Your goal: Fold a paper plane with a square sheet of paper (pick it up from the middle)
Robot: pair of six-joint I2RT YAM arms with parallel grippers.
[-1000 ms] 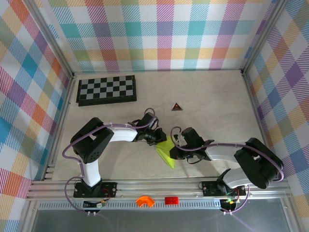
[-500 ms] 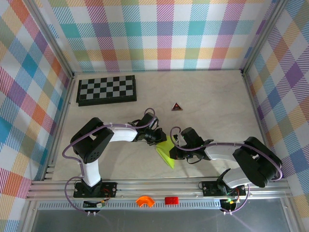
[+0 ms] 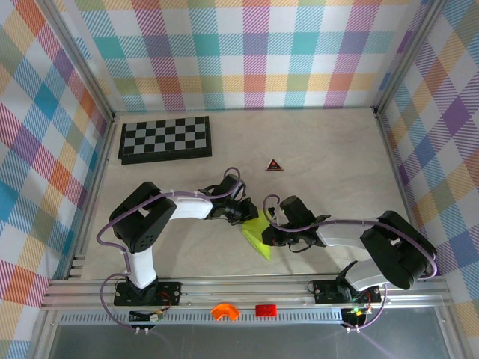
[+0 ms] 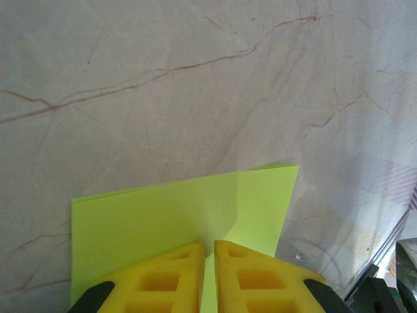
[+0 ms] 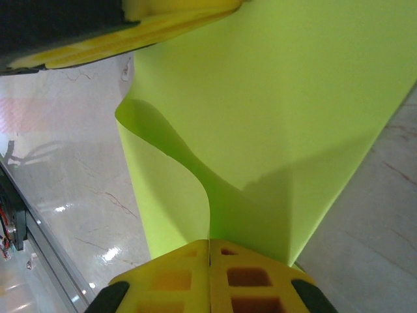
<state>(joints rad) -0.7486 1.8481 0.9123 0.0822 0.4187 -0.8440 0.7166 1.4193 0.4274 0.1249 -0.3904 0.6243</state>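
Note:
The paper plane [image 3: 257, 238] is a lime yellow-green folded sheet held between the two arms near the table's front edge. My left gripper [image 3: 243, 217] holds its far-left corner, and my right gripper [image 3: 271, 233] holds its right side. In the left wrist view the yellow fingers [image 4: 176, 274] stand almost together over the sheet [image 4: 163, 208], with green showing in the thin gap at my left gripper [image 4: 208, 246]. In the right wrist view my right gripper [image 5: 210, 242] is shut on a raised curl of the paper [image 5: 273, 98], which bends up into the jaws. The left arm's yellow finger [image 5: 169, 23] grips the far edge.
A black and white chessboard [image 3: 165, 138] lies at the back left. A small dark red triangle [image 3: 274, 165] sits behind the grippers. An orange piece [image 3: 223, 310] and a red piece [image 3: 266, 310] rest on the front rail. Plaid walls close in three sides.
My right gripper has stayed in place. The left arm has barely moved.

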